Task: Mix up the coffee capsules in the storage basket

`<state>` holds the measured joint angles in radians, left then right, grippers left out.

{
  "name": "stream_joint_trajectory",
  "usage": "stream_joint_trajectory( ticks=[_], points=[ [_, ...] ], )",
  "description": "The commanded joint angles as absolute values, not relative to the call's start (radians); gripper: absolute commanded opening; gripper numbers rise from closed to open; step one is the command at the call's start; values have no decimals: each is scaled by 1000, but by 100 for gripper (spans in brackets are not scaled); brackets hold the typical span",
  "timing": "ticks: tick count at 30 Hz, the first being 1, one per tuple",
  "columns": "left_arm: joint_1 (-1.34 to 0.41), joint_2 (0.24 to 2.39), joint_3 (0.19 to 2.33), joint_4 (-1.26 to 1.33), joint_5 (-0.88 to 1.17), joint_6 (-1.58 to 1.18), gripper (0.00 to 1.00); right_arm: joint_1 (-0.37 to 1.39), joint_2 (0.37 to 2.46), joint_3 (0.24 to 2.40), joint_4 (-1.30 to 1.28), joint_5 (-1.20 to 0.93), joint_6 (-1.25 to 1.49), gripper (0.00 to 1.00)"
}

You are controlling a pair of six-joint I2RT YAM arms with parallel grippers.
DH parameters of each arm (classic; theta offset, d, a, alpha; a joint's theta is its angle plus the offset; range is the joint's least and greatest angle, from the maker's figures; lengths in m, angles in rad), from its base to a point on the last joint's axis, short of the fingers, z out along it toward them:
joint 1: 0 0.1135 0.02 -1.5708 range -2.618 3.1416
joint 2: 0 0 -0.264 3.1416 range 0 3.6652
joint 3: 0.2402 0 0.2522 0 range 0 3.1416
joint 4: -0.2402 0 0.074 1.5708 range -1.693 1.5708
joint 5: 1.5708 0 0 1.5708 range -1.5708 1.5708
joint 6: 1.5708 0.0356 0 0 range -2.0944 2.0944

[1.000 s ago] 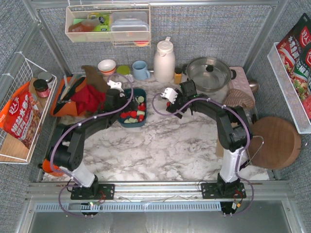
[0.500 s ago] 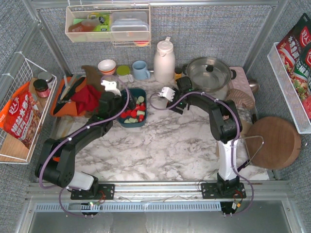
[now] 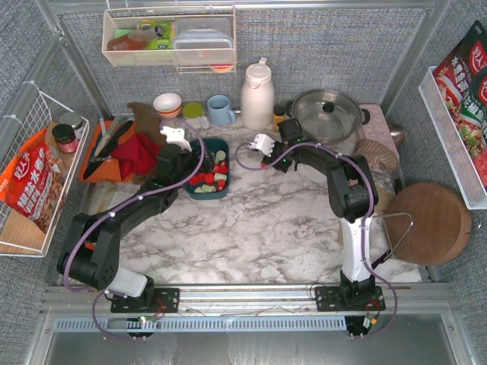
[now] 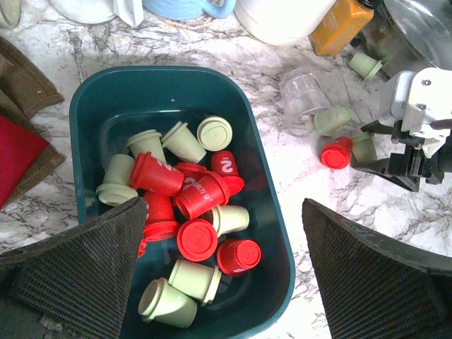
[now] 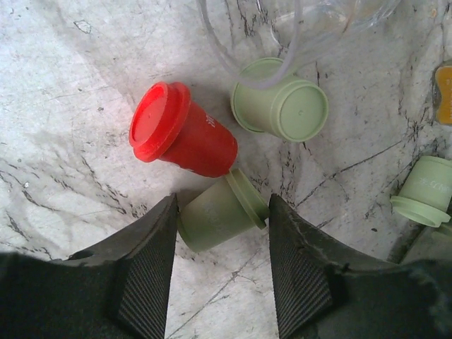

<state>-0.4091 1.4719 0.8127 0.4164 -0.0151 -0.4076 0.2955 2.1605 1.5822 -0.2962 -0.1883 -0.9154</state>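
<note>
Your right gripper has moved to the loose pods just right of the storage basket. Its fingers are closed on a green capsule lying on its side, so I think that pod goes in next. Your left gripper hangs spread wide and empty over the basket. Its camera shows the coffee capsules piled inside.
</note>
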Motion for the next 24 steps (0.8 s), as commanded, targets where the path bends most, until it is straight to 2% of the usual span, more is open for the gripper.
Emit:
stream_joint_trajectory(
  ticks=[1,7,11,18,24],
  points=[
    [-411,1476,818,456,3,-404,99,295,2142,1547,-282,-188,-917,45],
    [-418,1480,826,458,31,-413,99,295,2034,1430,-207,-217,-909,41],
    [-439,1487,847,446,67,-413,99,295,1891,1278,-79,-261,-867,41],
    [-520,1526,904,481,200,-421,99,298,1583,798,565,-501,-672,40],
    [-563,1551,902,590,334,-496,99,328,1485,602,1077,-545,-459,39]
  ],
)
